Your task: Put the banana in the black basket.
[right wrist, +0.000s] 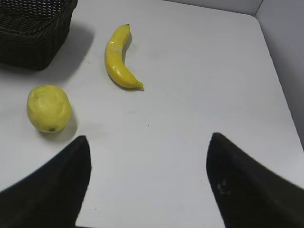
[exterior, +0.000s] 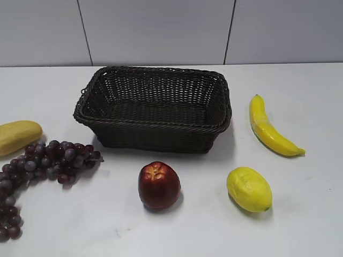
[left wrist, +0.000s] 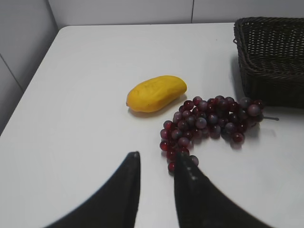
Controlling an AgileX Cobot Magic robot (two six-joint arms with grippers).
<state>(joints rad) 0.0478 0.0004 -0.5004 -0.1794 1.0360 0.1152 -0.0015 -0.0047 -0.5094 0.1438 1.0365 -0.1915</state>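
I see the banana [exterior: 271, 129] lying on the white table [exterior: 300, 214], right of the black basket [exterior: 155, 110] and apart from it. My right gripper [right wrist: 148, 140] hangs spread wide, holding nothing; the left gripper [left wrist: 156, 159] is narrowly parted beside the grapes [left wrist: 209, 122]. Neither arm shows in the exterior view, where the yellow oblong fruit [exterior: 17, 136] is cut off.

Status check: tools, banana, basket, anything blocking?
Right tool open, left tool partly open, both empty. Banana on table, right of black basket. Nothing blocking.
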